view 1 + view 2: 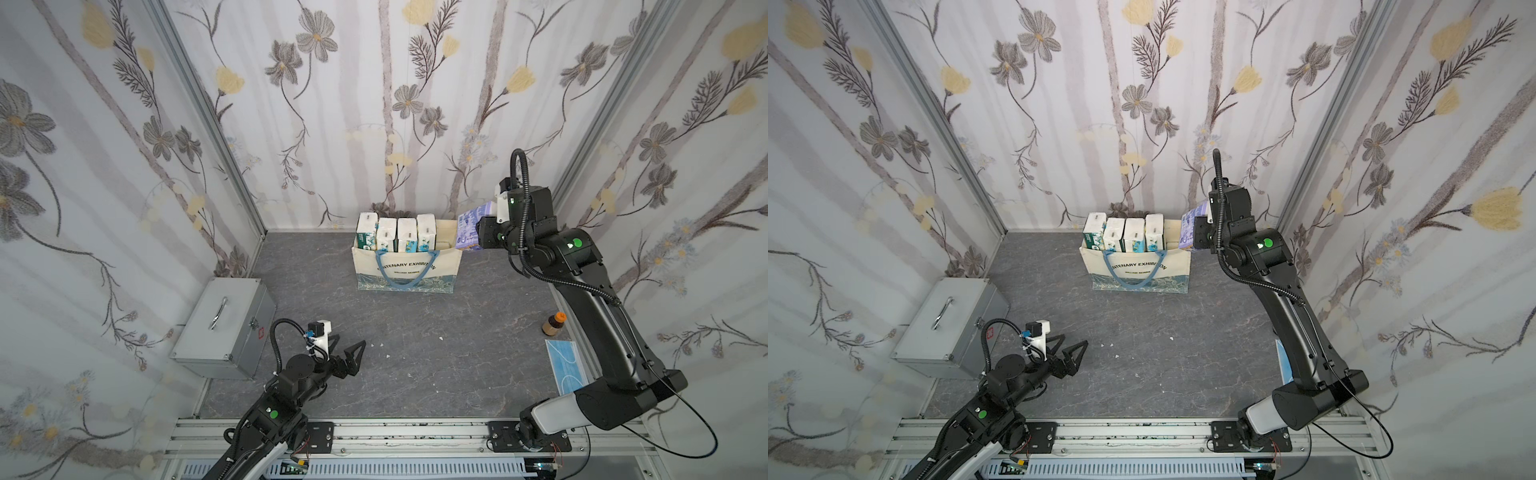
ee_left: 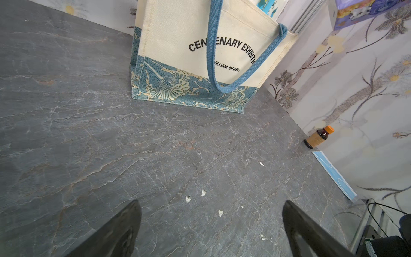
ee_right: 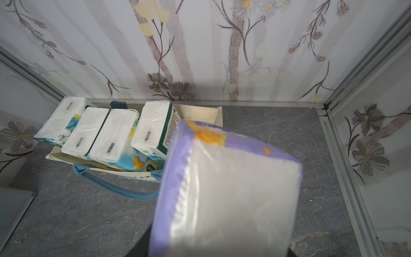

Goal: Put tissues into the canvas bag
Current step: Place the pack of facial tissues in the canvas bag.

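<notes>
Inside canvas bag (image 1: 409, 272) — four tissues (image 1: 387, 236) (upright)

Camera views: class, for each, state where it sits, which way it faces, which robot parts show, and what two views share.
Top views: high above the front rail, looking down on grey table, left arm, right arm, open left claw, right claw gripping a lavender tissue pack.
Left wrist: low, facing the cream canvas bag; its fingertips show.
Right wrist: high beside the bag, looking down past the held pack; claw mostly hidden.
Shared: both wrist views show the bag.
</notes>
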Controlling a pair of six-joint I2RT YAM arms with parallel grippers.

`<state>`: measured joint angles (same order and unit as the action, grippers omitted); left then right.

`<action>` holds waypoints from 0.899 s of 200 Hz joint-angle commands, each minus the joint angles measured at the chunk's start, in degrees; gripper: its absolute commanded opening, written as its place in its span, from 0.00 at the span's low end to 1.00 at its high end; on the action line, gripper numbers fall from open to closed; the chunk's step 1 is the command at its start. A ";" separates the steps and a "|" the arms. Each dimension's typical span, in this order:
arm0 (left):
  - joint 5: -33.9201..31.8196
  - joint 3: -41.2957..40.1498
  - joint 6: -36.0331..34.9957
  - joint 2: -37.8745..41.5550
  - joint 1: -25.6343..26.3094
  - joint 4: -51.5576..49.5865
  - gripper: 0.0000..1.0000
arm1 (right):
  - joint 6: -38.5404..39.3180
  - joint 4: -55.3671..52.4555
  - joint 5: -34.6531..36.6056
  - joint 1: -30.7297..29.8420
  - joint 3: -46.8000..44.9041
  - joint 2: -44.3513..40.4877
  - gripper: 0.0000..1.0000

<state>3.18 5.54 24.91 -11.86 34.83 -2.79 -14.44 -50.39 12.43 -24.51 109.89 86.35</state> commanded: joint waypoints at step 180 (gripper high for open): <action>2.88 -0.09 2.28 -11.52 -0.02 10.21 1.00 | 2.13 -6.44 2.22 0.02 25.21 23.72 0.50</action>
<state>5.82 5.19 26.59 -23.20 34.83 4.45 -11.53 -56.10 15.35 -24.43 134.37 108.88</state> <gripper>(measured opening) 0.997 0.498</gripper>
